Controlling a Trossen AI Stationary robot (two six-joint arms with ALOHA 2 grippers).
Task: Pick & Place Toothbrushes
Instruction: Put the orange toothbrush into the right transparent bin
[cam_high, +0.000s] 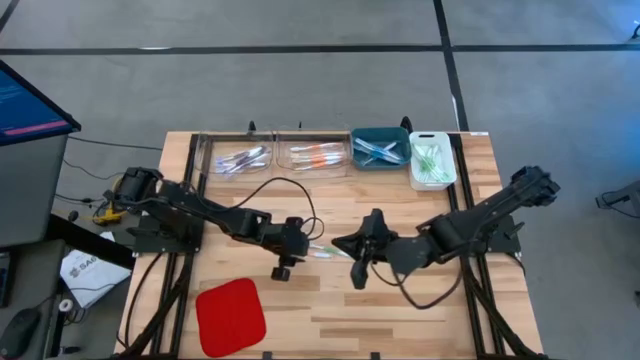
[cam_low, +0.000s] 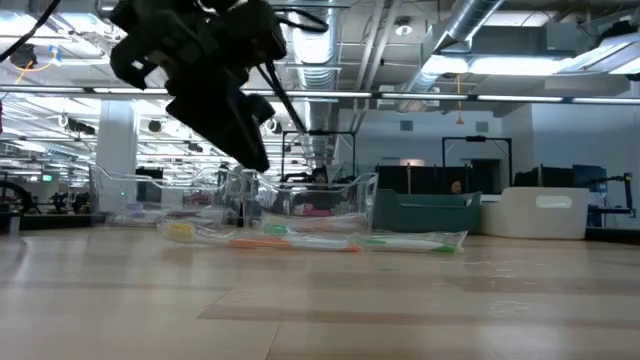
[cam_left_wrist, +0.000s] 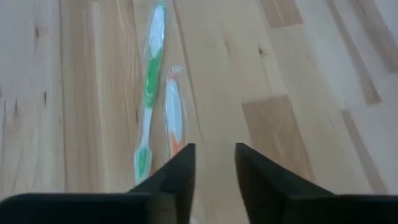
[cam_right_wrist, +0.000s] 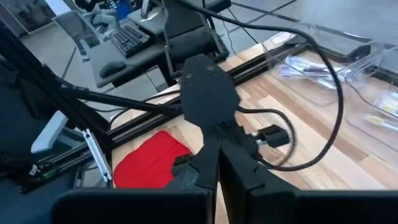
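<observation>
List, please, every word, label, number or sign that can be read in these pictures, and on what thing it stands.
No text can be read with certainty.
White paper on the floor left of the table: dark print, too small to read.
Monitor at far left: lines of text, too blurred to read.
Toothbrush wrappers: no print can be made out.
Bins: no labels show.

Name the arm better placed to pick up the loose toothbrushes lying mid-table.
Left. Its gripper hangs open right over the green toothbrush and orange toothbrush. The right gripper is shut and faces the other arm.
</observation>
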